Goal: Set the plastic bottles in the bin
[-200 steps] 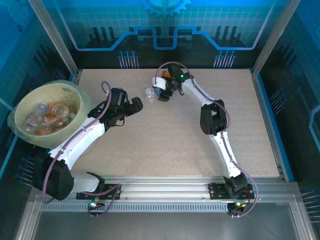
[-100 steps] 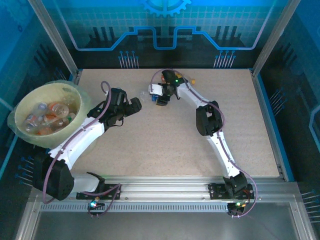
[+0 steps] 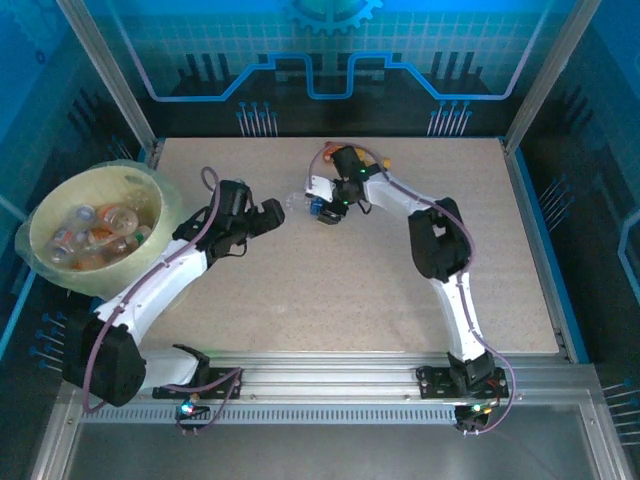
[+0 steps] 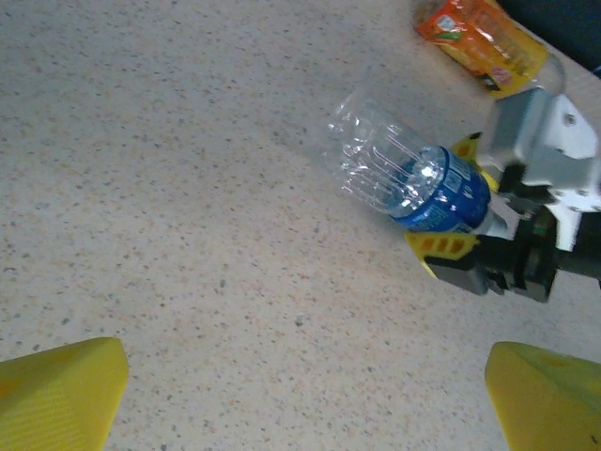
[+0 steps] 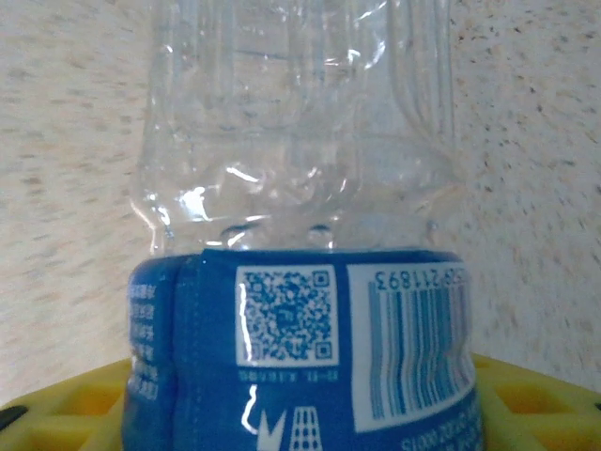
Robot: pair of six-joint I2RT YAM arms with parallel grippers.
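Blue-labelled clear bottle (image 4: 413, 183) on its side (orange one (image 4: 479, 39) beyond); bottle-filled cream bin (image 3: 90, 188)

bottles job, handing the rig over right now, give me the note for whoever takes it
Left claw: open, empty, facing the blue bottle.
Right claw: shut on the blue bottle at its label end, low over the table.
Orange bottle: lying on the table beyond the right claw.
Bin: at the table's left edge, several bottles inside.
Done: the ones in the bin.
Left: the blue bottle, then the orange one.
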